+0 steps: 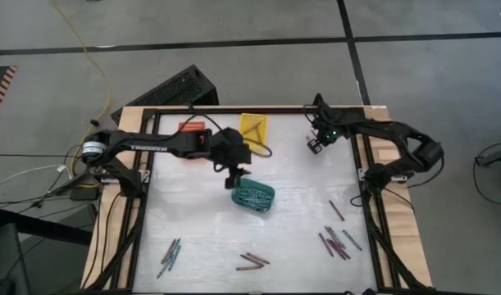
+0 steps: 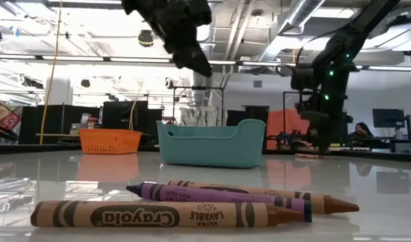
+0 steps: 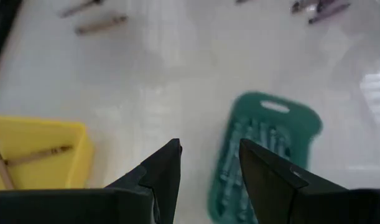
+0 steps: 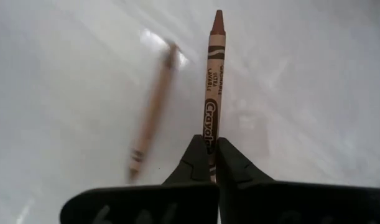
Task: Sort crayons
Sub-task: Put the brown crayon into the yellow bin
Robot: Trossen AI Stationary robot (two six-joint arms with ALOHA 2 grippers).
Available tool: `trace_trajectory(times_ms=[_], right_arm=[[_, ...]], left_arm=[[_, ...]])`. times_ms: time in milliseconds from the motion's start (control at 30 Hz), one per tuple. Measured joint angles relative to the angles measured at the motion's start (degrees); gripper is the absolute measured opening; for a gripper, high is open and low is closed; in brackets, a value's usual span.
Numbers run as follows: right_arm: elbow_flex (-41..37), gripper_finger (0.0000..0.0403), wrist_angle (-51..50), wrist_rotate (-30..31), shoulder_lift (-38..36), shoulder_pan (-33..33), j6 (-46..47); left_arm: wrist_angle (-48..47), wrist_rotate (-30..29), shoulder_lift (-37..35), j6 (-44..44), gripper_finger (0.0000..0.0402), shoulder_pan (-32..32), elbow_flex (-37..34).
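Green basket (image 3: 262, 155) blurred, cut by frame edge. Second crayon (image 4: 153, 106) smeared by motion blur. Held crayon (image 4: 213, 93) base hidden between fingers. Orange basket (image 1: 191, 128) partly under left arm.

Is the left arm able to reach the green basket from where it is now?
Probably yes. The left gripper hangs open just above the green basket, with nothing between them. The right gripper, shut on a brown crayon, is well away.

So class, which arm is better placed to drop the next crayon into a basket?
The right. Its gripper is shut on a brown crayon above the table's far side. The left gripper hangs open and empty over the teal basket.
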Motion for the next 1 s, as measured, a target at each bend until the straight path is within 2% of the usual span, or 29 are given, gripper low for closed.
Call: trace_trajectory(times_ms=[200, 400, 633, 1000], right_arm=[[3.10, 0.0001, 2.61, -3.98, -2.22, 5.70, 2.38], [7.45, 0.0000, 10.05, -8.64, -0.12, 12.23, 4.43], [15.21, 0.0000, 18.73, -12.25, 7.76, 16.94, 8.74], [29.05, 0.0000, 19.02, -12.98, 22.77, 17.85, 13.23]], left_arm=[[-6.78, -3.24, -0.23, -1.19, 0.0151, -6.00, -0.05], [-7.33, -7.14, -0.18, -4.35, 0.0151, -12.68, -1.34], [-7.30, -11.05, -0.18, -8.81, 0.0151, -19.41, -3.04], [-8.05, -15.04, -0.16, -12.91, 0.0151, -26.54, -3.28]])
